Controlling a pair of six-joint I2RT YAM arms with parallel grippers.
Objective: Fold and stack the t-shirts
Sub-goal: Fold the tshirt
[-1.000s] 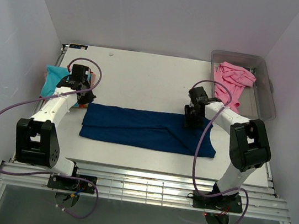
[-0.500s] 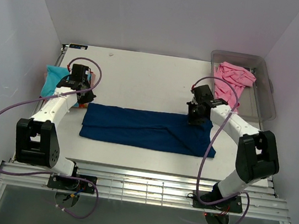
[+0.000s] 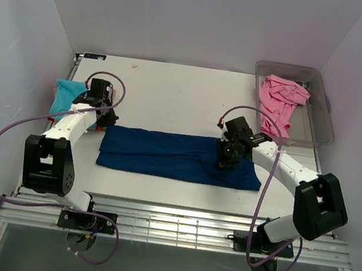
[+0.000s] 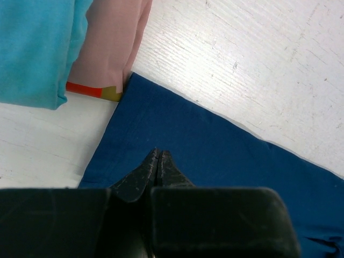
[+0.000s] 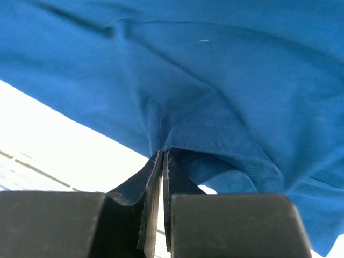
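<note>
The navy t-shirt point(image 3: 178, 157) lies as a long folded band across the near middle of the counter point(image 3: 174, 91). The right pincer point(image 5: 161, 156) is clamped on a puckered ridge of it near the band's right end. The left pincer point(image 4: 158, 157) has its fingers together over the far-left corner, though I cannot make out whether any cloth is nipped between them.

If that corner is not truly held, a pull from the right would likely drag the whole band instead of folding it. The right pinch looks thin and may hold only the top layer, so the layers could shear apart.

The left wrist view shows the navy corner touching a pinkish folded cloth point(image 4: 110, 48) beside the turquoise t-shirt point(image 4: 37, 48), so a tug there could disturb both. The top view barely shows this. Only the top view shows the pink t-shirt point(image 3: 281, 96) draped in the clear tub point(image 3: 323, 128), well apart.
</note>
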